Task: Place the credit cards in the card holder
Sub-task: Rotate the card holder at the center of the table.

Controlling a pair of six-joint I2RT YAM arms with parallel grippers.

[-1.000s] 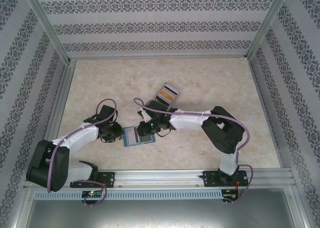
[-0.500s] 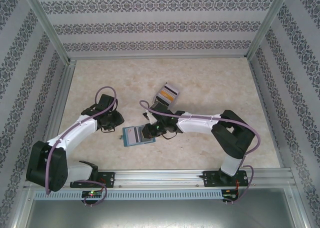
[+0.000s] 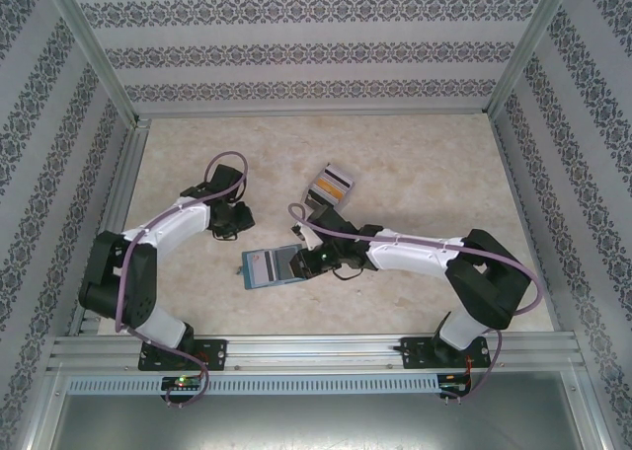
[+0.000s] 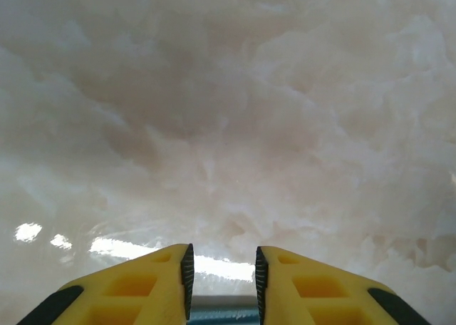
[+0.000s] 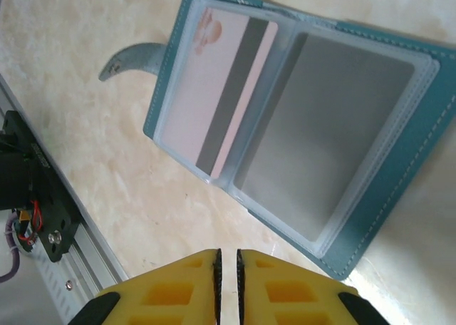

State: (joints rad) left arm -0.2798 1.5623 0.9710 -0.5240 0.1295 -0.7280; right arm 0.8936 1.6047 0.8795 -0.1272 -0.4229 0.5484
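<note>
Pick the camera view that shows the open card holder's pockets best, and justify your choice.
Right wrist: the card holder lies open, close up, both clear pockets visible, a striped card in one. The top external view shows it small and flat on the table, pocket detail lost.

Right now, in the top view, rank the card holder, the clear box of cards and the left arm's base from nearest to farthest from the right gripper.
1. Card holder, just left of the right gripper.
2. Box of cards, behind it, farther up the table.
3. Left arm's base, at the near left edge.
</note>
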